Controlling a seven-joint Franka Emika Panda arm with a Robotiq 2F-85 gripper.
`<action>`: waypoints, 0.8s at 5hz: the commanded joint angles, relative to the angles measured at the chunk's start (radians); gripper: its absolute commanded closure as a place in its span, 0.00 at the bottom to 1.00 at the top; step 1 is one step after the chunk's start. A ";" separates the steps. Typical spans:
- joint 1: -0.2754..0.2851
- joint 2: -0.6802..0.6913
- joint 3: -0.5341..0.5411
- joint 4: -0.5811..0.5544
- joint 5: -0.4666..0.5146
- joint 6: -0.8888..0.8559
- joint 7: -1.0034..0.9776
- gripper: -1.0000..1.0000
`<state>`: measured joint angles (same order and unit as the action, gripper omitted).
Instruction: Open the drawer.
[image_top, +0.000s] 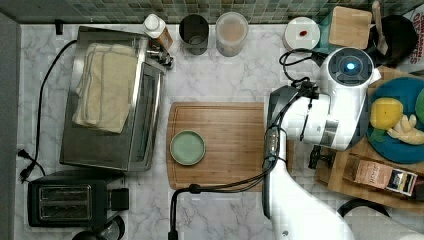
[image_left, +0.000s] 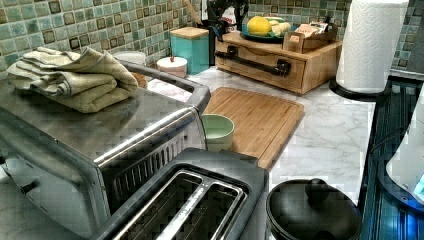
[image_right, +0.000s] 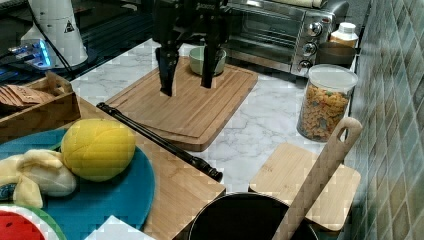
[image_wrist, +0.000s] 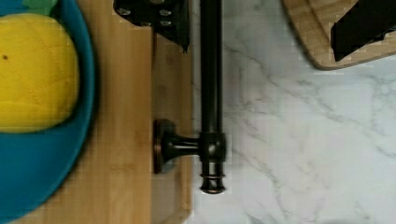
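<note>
The light wooden drawer (image_left: 295, 70) sits flush in its box-like unit (image_top: 345, 186) at the left view's far end of the counter. A long black bar handle (image_left: 252, 62) runs across its front and also shows in the right view (image_right: 155, 137). In the wrist view the handle (image_wrist: 211, 93) lies between my two black fingers (image_wrist: 161, 18), beside the drawer's front edge (image_wrist: 173, 93). My gripper (image_wrist: 261, 46) is open, hanging above the handle with one finger on each side and touching nothing. In the right view the gripper (image_right: 187, 82) hangs with its fingers spread.
A brown cutting board (image_top: 225, 145) with a green bowl (image_top: 187, 147) lies beside the unit. A blue plate (image_right: 100, 200) with a yellow fruit rests on the unit's top. A toaster oven (image_top: 112, 100), a pasta jar (image_right: 322, 107) and a paper towel roll (image_left: 370, 45) stand around.
</note>
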<state>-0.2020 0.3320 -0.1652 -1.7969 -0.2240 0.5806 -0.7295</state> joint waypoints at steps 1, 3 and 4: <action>-0.069 -0.059 -0.021 -0.083 0.093 0.046 0.027 0.00; -0.068 -0.082 -0.006 -0.163 0.113 0.104 0.056 0.00; -0.063 -0.075 -0.015 -0.186 0.084 0.143 0.065 0.00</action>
<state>-0.2544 0.3262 -0.1642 -1.9482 -0.1711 0.6650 -0.7070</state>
